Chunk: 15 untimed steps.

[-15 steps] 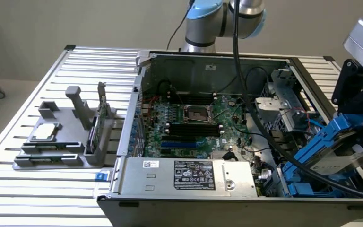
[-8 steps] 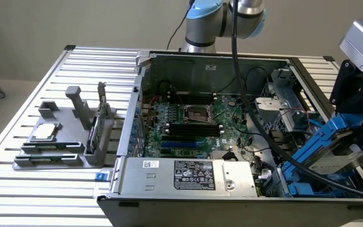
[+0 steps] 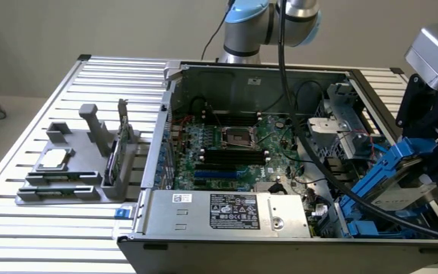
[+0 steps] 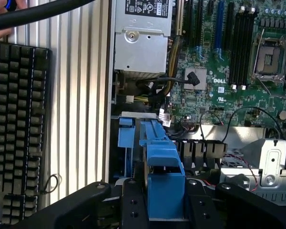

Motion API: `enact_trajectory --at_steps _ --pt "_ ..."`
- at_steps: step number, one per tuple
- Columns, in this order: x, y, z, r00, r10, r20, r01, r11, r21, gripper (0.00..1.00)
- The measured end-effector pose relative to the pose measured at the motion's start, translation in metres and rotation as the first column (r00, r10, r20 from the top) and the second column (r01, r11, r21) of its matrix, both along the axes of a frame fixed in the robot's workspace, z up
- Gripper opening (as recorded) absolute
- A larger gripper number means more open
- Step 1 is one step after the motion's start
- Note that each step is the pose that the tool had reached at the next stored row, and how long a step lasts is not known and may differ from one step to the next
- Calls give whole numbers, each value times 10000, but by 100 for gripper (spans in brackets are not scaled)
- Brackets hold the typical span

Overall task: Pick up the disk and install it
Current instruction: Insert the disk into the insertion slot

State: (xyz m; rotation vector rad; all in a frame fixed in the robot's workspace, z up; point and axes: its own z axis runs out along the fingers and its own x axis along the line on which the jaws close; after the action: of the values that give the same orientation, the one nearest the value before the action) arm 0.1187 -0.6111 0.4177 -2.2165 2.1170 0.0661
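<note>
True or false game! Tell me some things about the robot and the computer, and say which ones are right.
1. The gripper is holding the disk by its blue frame. True.
2. The computer case is shut with a lid. False: it is open, and the motherboard shows inside.
3. A keyboard lies on the table beside the case. True.
4. The small silver chip is inside the case. False: it lies on the grey holder on the table, at the exterior view's left.
</note>
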Motion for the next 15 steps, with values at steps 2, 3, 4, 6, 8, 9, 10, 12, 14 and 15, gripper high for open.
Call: enact_trajectory --at_steps 2,3,4,6,8,9,10,12,14,15 --pt "0 1 3 10000 0 1 0 10000 4 33" --pt "1 1 11 10000 1 2 -1 10000 9 33" --pt "2 1 25 10000 2 5 -2 10000 13 33" --pt "2 1 75 10000 3 0 -3 10000 2 33" --pt "0 0 97 10000 0 0 0 10000 5 33" --pt "-2 0 98 10000 1 1 -1 10000 5 33" --pt "-7 0 98 10000 0 0 0 10000 3 33" --pt "-15 1 95 10000 -1 0 1 10000 -1 33" --pt "-24 2 89 10000 -3 0 3 10000 -13 33" --pt "-27 2 89 10000 -5 0 5 10000 -29 33"
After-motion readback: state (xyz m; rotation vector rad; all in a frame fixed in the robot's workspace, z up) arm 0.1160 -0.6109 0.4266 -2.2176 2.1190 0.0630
